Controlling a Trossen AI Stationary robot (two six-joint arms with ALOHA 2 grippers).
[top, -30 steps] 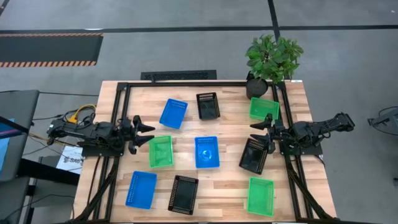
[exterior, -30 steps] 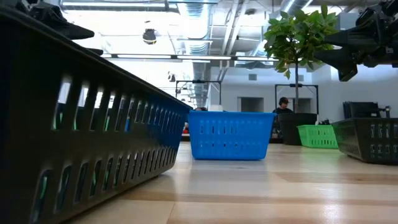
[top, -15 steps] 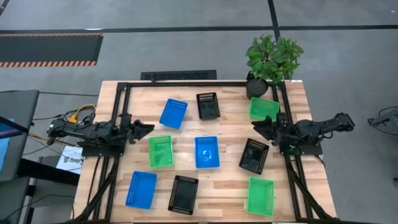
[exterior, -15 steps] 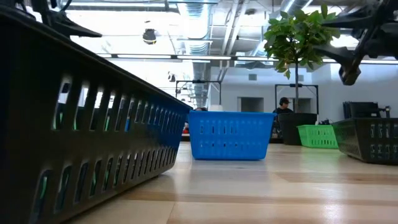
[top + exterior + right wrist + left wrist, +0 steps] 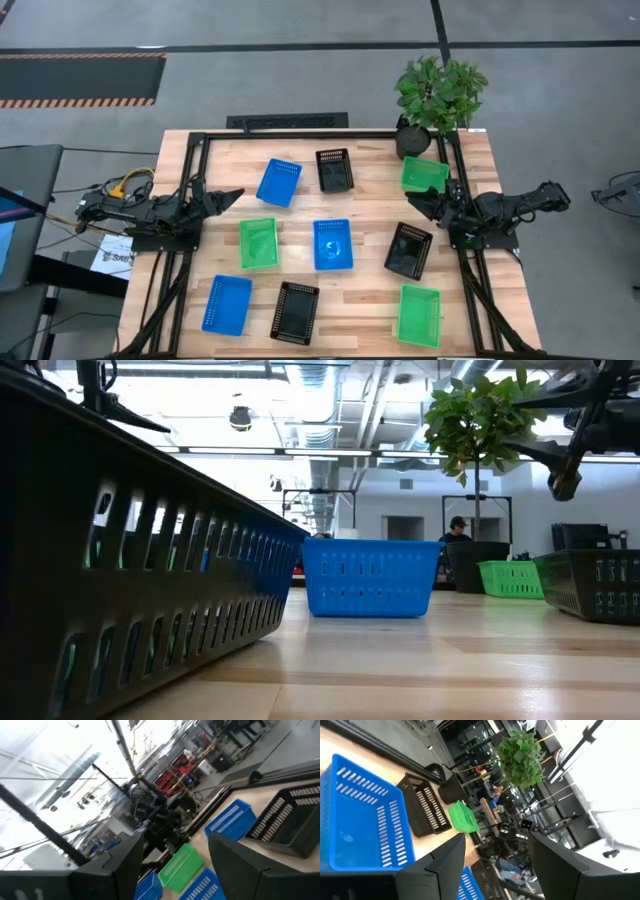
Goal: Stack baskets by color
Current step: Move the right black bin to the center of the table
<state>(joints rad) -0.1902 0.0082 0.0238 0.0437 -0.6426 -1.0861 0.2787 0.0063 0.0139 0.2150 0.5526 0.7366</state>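
Both arms have pulled back to the table's (image 5: 330,300) sides; left hand (image 5: 228,197) and right hand (image 5: 417,199) are apart, empty. Baskets (image 5: 332,244) unstacked.

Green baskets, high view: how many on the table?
3. One green basket sits at the far right by the potted plant, one left of the centre blue basket, one at the near right corner. None stacked; none appear hidden.
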